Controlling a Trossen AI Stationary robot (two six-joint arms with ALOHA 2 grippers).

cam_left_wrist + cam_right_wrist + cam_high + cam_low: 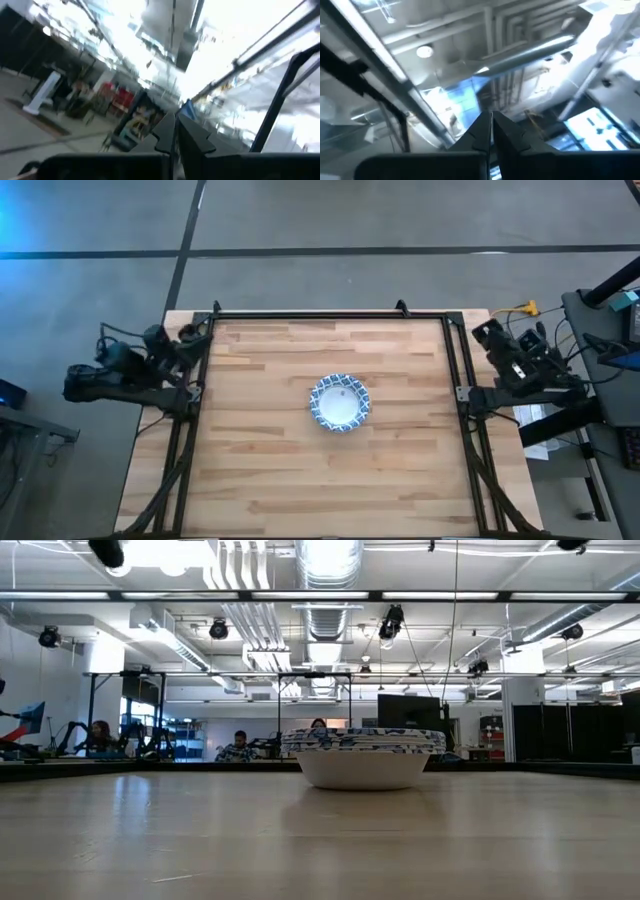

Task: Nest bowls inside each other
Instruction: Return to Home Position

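The bowls [340, 402] sit as one nested stack at the middle of the wooden table, white inside with a blue-and-white patterned rim. In the low view the stack [363, 757] rests on its base, several rims layered at its top. My left gripper [175, 131] is folded back off the table's left edge, shut, pointing nearly level, tilted a little upward. My right gripper [491, 126] is folded back off the table's right edge, also shut and pointing upward. Neither is near the stack.
A black frame [330, 314] runs along the table's far edge and down both sides. Bare wood surrounds the stack on every side. Cables and equipment [600, 370] lie beyond the right edge. People sit at desks far behind the table in the low view.
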